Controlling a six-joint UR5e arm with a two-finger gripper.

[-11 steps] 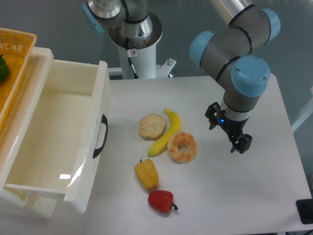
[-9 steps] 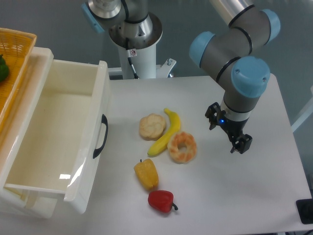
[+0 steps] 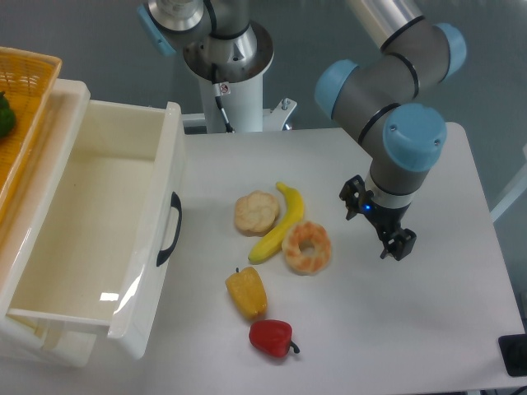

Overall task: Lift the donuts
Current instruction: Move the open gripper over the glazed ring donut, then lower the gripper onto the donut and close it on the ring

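Note:
The donut [image 3: 308, 247] is an orange-tan ring with pale sugary patches and a centre hole, lying flat on the white table near its middle. It touches the lower end of a yellow banana [image 3: 280, 222]. My gripper [image 3: 377, 222] hangs to the donut's right, a short gap away, open with nothing between its two black fingers. One fingertip [image 3: 398, 245] points down toward the table, the other fingertip [image 3: 352, 197] sits higher and closer to the donut.
A pale holeless bun [image 3: 255, 212] lies left of the banana. A yellow pepper [image 3: 247, 292] and a red pepper [image 3: 272, 337] sit in front. A white open bin [image 3: 90, 230] fills the left side, with a wicker basket [image 3: 25, 123] behind it.
The arm and gripper have shifted slightly left, toward the donut. The donut and other objects have not moved.

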